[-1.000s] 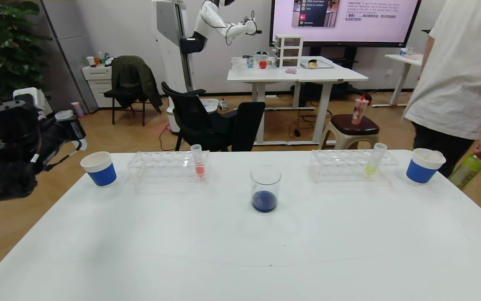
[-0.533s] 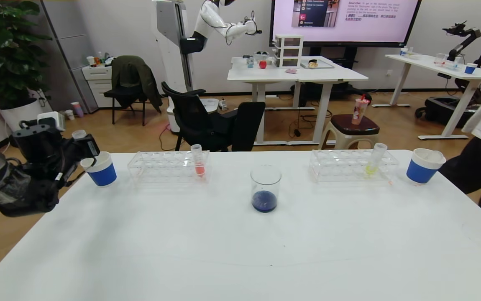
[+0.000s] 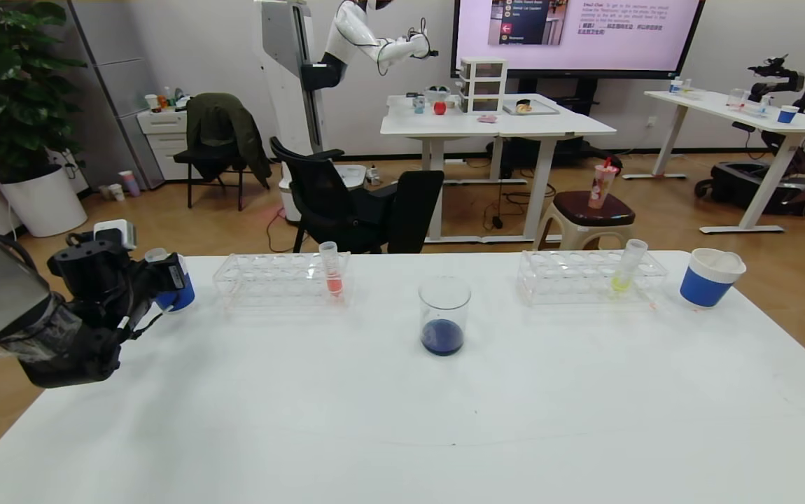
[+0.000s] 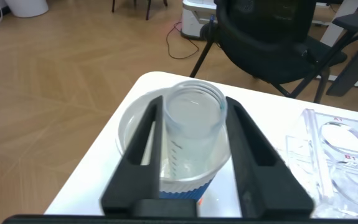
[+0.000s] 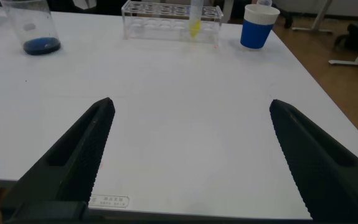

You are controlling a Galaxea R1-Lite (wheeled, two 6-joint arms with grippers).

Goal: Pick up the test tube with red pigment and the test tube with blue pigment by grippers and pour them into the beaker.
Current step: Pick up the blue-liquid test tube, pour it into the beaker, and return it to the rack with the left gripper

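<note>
My left gripper [image 3: 164, 275] is at the table's far left corner, opening around an empty clear test tube [image 4: 191, 143]. It is letting the tube go into the left blue paper cup [image 4: 179, 190], with the tube's lower end inside the cup's rim. The beaker [image 3: 444, 315] stands mid-table with dark blue liquid in its bottom and also shows in the right wrist view [image 5: 35, 28]. No tube with vivid red or blue liquid is in view. My right gripper [image 5: 191, 104] is open and empty above the table's near right part. It is out of the head view.
A clear rack [image 3: 262, 283] left of the beaker holds a tube with pinkish-orange liquid [image 3: 332, 269]. A second rack [image 3: 570, 280] on the right holds a yellow-liquid tube [image 3: 626, 269]. A second blue cup [image 3: 710, 278] stands at the far right. Chairs stand behind the table.
My left gripper has moved down with the empty tube, lowering it into the left blue cup. The person at the right has walked out of view.
</note>
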